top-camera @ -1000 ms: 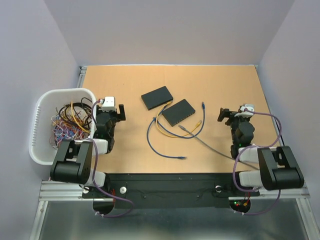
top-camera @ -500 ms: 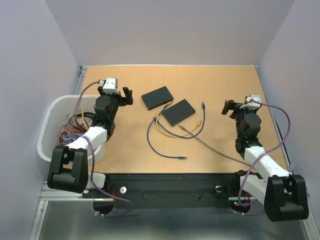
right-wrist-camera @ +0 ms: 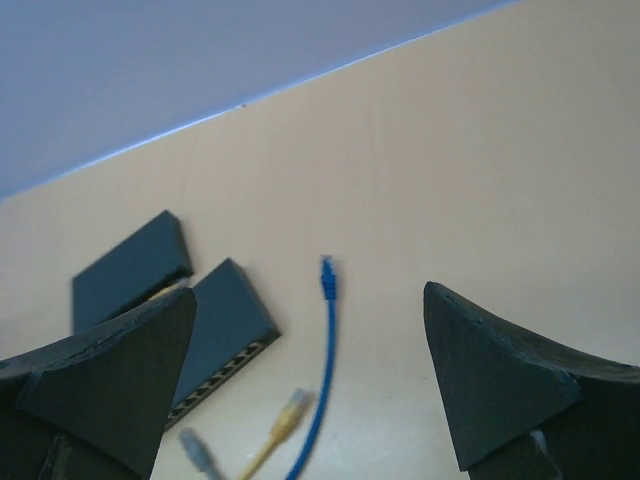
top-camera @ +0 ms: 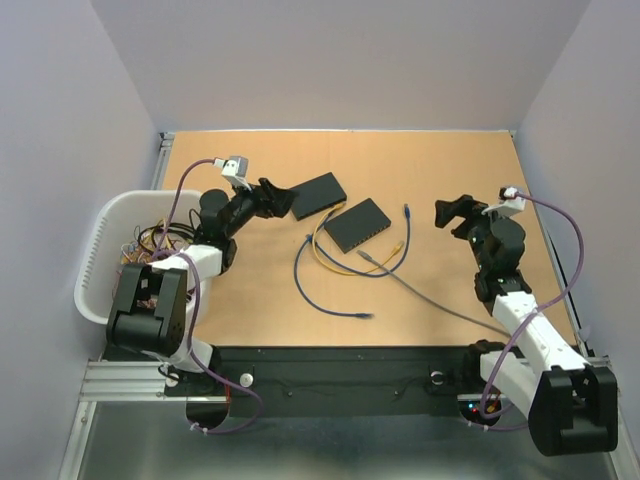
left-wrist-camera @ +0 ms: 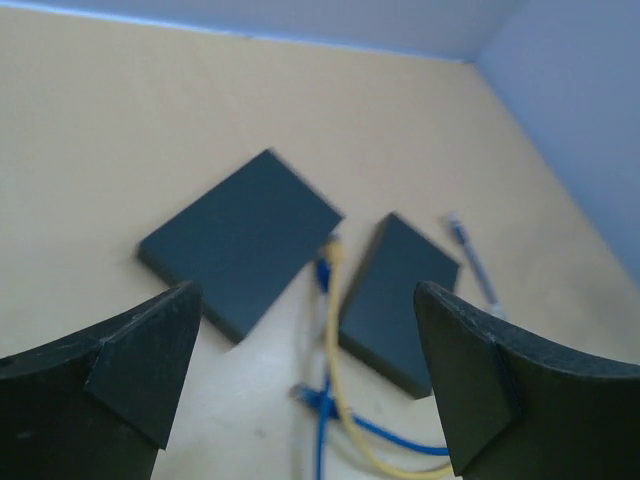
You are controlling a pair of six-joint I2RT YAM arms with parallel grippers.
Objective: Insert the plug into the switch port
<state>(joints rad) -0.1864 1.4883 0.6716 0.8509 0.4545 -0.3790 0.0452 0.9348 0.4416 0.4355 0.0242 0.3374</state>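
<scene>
Both pairs of jaws stand wide apart and empty. The left gripper (top-camera: pixel 278 200) frames two switches, and a loose blue plug (right-wrist-camera: pixel 325 270) lies ahead between the right gripper's (top-camera: pixel 450 215) jaws, with the ported switch (right-wrist-camera: pixel 225 325) towards its left jaw. The right gripper would best pinch the plug just behind its head, in line with the cable, while the left pins that switch against sliding.

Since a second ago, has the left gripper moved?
Yes. The left gripper has swung right, away from the white basket, toward the rear black switch.
</scene>
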